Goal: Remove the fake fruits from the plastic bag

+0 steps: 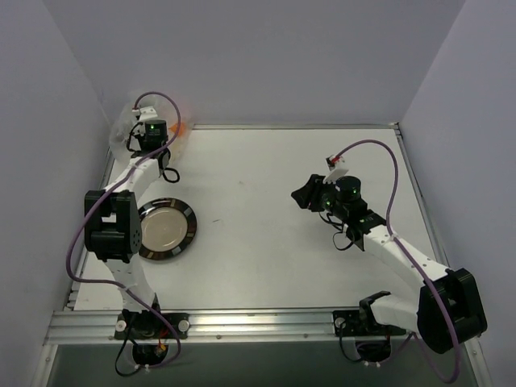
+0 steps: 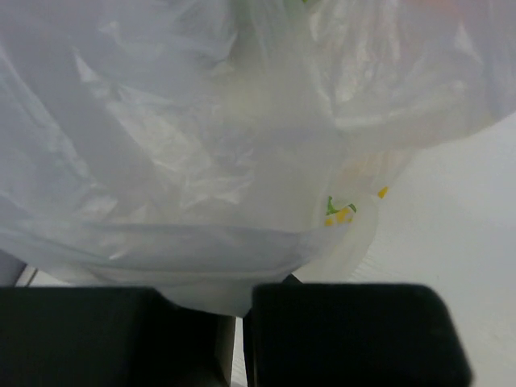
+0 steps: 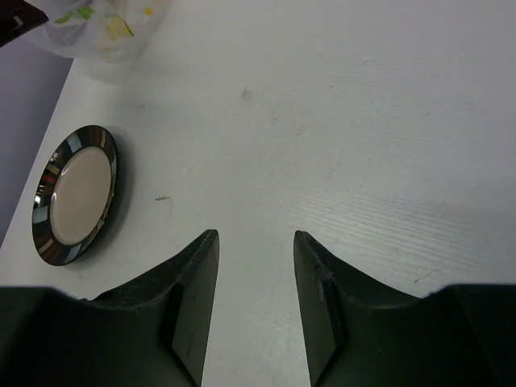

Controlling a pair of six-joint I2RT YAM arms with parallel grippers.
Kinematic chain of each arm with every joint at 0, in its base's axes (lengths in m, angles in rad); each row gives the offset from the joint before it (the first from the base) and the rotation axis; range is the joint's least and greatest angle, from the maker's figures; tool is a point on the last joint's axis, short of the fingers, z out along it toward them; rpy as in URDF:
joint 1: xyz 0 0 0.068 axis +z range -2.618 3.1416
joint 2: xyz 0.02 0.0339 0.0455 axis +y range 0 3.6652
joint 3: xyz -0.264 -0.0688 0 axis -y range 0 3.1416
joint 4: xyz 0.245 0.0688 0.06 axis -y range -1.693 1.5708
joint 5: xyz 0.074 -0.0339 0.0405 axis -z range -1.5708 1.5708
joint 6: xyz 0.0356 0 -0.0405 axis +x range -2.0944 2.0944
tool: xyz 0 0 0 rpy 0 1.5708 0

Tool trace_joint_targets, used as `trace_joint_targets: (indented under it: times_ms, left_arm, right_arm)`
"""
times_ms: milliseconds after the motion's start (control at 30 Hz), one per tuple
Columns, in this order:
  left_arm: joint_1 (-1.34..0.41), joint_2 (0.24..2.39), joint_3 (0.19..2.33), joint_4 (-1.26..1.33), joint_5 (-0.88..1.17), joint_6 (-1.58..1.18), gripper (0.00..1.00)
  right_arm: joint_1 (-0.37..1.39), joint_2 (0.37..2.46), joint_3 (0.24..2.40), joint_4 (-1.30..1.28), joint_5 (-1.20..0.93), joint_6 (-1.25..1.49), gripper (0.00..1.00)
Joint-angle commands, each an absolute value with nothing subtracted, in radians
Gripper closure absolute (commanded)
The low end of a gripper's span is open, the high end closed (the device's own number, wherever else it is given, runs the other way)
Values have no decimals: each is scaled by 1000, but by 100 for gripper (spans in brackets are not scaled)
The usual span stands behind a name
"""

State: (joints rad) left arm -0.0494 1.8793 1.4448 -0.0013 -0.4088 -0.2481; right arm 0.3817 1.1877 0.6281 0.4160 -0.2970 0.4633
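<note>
The plastic bag (image 1: 123, 135) lies crumpled in the far left corner of the table. An orange fake fruit (image 1: 182, 127) shows at the bag's right edge; the other fruits are hidden. My left gripper (image 1: 150, 134) is right at the bag. In the left wrist view the crinkly film (image 2: 201, 145) fills the picture, and my left gripper (image 2: 239, 302) is shut on a fold of it. A lemon mark (image 2: 340, 211) shows on the film. My right gripper (image 1: 305, 196) hovers over the table's right half, open and holding nothing (image 3: 255, 235). The bag (image 3: 101, 28) sits far ahead of it.
A round dark-rimmed plate (image 1: 190, 226) lies on the left side of the table, beside the left arm; it holds nothing (image 3: 47, 242). Grey walls close in the table at the back and on both sides. A metal rail runs along the near edge.
</note>
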Motion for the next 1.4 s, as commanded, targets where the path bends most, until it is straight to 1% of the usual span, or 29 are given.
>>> trace_joint_targets:
  times_ms: [0, 67, 100, 233, 333, 433, 467, 500, 533, 567, 600, 633, 667, 733, 800, 833, 867, 933, 967, 1000, 1033, 1100, 1133, 1167, 1233, 1267, 1333, 1367]
  left_arm:
    - [-49, 1735, 1344, 92, -332, -353, 98]
    - [-57, 1663, 1272, 121, -282, -424, 98]
    - [-89, 1634, 1228, 136, -282, -439, 98]
    - [-201, 1599, 1233, 75, -252, -477, 98]
    - [-291, 1530, 1172, 103, -241, -509, 98]
    - [-339, 1477, 1128, 101, -256, -561, 98]
    - [-341, 1470, 1106, 80, -265, -601, 93]
    - [-342, 1459, 1097, 72, -265, -620, 81]
    - [-344, 1457, 1088, 68, -261, -629, 68]
    - [-344, 1453, 1075, 61, -258, -635, 45]
    - [-345, 1439, 1072, 42, -258, -638, 36]
    - [-347, 1425, 1068, 32, -249, -644, 29]
    - [-347, 1411, 1059, 26, -233, -641, 24]
    - [-347, 1349, 1052, 12, -181, -626, 23]
    - [-347, 1278, 1069, -63, -157, -611, 23]
    - [-345, 1250, 1074, -84, -146, -592, 23]
    - [-345, 1224, 1074, -115, -144, -585, 23]
    - [-342, 1142, 1059, -136, -170, -571, 24]
    - [-341, 1120, 1052, -165, -184, -569, 24]
    - [-336, 1080, 1040, -179, -199, -568, 24]
    - [-334, 1063, 1029, -187, -228, -568, 25]
    - [-333, 1034, 1005, -196, -245, -580, 25]
    - [-328, 1035, 993, -196, -247, -594, 25]
    - [-330, 1042, 991, -199, -239, -598, 25]
    - [-330, 1068, 992, -189, -213, -607, 25]
    - [-331, 1077, 999, -170, -198, -604, 24]
    - [-334, 1106, 1012, -164, -166, -601, 20]
    - [-334, 1117, 1029, -164, -157, -601, 16]
  right_arm:
    - [397, 1184, 681, 460, -307, 472, 62]
    - [416, 1187, 683, 471, -304, 488, 62]
    - [423, 1187, 689, 474, -299, 489, 62]
    - [485, 1212, 709, 486, -242, 500, 62]
    - [523, 1233, 719, 495, -213, 505, 62]
    - [538, 1271, 719, 527, -195, 509, 61]
    - [540, 1288, 727, 535, -196, 508, 56]
    - [543, 1307, 735, 540, -193, 505, 54]
    - [545, 1351, 745, 545, -187, 499, 52]
    - [546, 1371, 774, 540, -184, 496, 47]
    - [548, 1412, 793, 538, -192, 488, 44]
    - [560, 1431, 810, 537, -196, 473, 41]
    - [566, 1449, 842, 538, -196, 465, 36]
    - [583, 1502, 882, 540, -219, 450, 33]
    - [595, 1555, 951, 528, -235, 427, 33]
    - [600, 1572, 975, 522, -235, 420, 35]
    - [610, 1588, 998, 512, -235, 407, 52]
    - [624, 1630, 1064, 486, -213, 393, 64]
    - [640, 1638, 1080, 483, -200, 390, 77]
    - [647, 1646, 1097, 492, -184, 390, 82]
    - [655, 1646, 1098, 503, -157, 393, 85]
    - [672, 1646, 1101, 531, -138, 408, 86]
    - [675, 1647, 1111, 535, -130, 414, 85]
    - [680, 1649, 1117, 537, -117, 419, 79]
    - [692, 1658, 1144, 523, -109, 422, 71]
    - [696, 1663, 1156, 512, -104, 420, 63]
    - [709, 1675, 1176, 483, -89, 410, 53]
    - [713, 1678, 1192, 479, -83, 407, 42]
